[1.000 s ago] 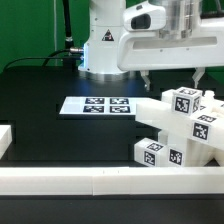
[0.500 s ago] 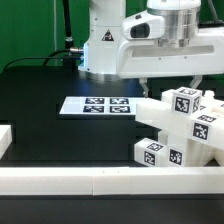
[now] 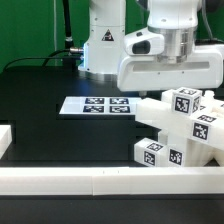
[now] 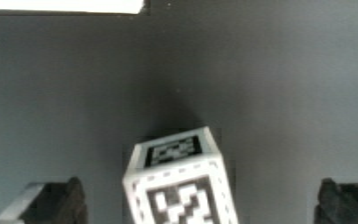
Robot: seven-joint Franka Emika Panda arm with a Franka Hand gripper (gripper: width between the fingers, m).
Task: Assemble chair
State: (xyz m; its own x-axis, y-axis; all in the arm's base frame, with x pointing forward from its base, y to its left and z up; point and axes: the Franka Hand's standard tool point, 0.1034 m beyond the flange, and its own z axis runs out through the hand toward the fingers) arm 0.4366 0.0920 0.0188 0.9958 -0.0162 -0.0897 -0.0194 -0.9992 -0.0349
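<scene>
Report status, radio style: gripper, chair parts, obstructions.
Gripper open, empty, over a tagged part. Chair parts piled against border rail. Nothing between the fingers and part.

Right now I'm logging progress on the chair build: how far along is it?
Done: several tagged white chair parts stand stacked together against the white border rail at the exterior view's right, though seated joints can't be confirmed.
In hand: nothing; the gripper is open, hovering over a tagged block without touching it.
Left: grasping that block and fitting it. The marker board lies flat on the table.
</scene>
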